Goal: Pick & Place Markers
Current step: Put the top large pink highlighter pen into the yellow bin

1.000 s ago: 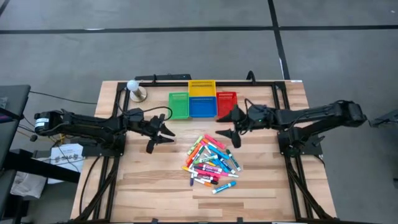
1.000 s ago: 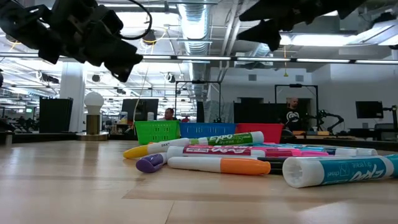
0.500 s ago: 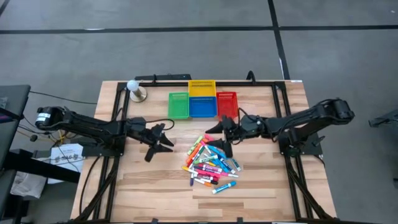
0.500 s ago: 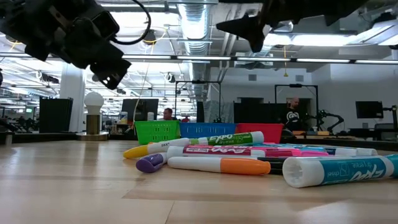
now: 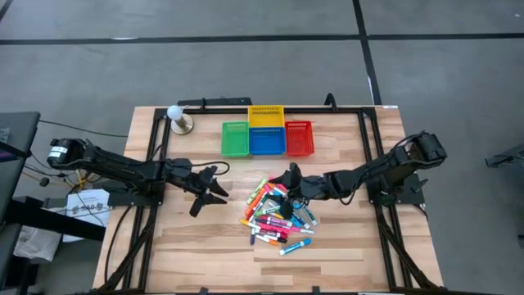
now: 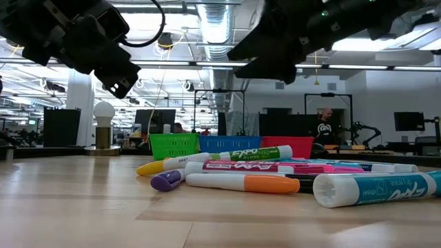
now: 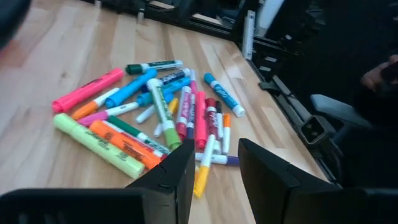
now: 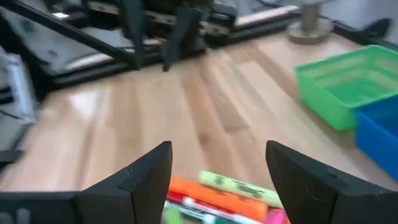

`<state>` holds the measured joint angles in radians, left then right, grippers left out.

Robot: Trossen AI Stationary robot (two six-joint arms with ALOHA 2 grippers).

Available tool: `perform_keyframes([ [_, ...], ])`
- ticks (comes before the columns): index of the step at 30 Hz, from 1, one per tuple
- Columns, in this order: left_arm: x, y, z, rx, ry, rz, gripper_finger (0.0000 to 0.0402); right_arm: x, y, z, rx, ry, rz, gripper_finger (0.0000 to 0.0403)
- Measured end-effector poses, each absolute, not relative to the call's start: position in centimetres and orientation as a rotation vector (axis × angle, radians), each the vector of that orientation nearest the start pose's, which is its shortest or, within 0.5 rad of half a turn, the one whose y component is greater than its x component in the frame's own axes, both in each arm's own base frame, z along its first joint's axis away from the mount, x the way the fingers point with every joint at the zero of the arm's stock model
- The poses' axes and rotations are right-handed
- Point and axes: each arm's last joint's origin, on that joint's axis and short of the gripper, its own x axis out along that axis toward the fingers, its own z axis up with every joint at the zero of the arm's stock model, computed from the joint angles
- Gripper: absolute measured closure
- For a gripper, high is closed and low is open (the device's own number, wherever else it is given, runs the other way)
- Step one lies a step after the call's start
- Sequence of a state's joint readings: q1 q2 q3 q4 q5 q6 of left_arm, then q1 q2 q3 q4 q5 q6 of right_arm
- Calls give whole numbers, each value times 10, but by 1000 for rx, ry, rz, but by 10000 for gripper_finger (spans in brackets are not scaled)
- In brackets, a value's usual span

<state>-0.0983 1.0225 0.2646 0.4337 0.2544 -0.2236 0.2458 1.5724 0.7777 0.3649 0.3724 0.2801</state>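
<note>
Since a second ago, the right gripper (image 5: 286, 182) has slid in over the markers (image 5: 277, 215), fingers wide apart, holding nothing. At nine o'clock, the left gripper (image 5: 214, 182) hovers half open, empty. Markers lie piled mid-table.

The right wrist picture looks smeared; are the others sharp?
Right wrist view: table and green basket motion-blurred. Left wrist view: markers fairly crisp. Low view: bright ceiling lights turn both arms into silhouettes. High view: evenly lit.
</note>
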Motion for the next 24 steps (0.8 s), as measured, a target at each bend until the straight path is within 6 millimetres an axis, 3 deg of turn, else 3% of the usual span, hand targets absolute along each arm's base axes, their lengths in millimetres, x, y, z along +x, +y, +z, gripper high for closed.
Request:
perform_keyframes([
  [13, 190, -33, 173, -283, 371, -298, 279, 312, 64, 206, 80, 738, -350, 154],
  [19, 190, -38, 173, -284, 364, -251, 279, 313, 41, 204, 165, 823, -300, 154],
  [24, 189, -42, 174, -269, 352, -210, 279, 313, 19, 192, 151, 902, -411, 154],
])
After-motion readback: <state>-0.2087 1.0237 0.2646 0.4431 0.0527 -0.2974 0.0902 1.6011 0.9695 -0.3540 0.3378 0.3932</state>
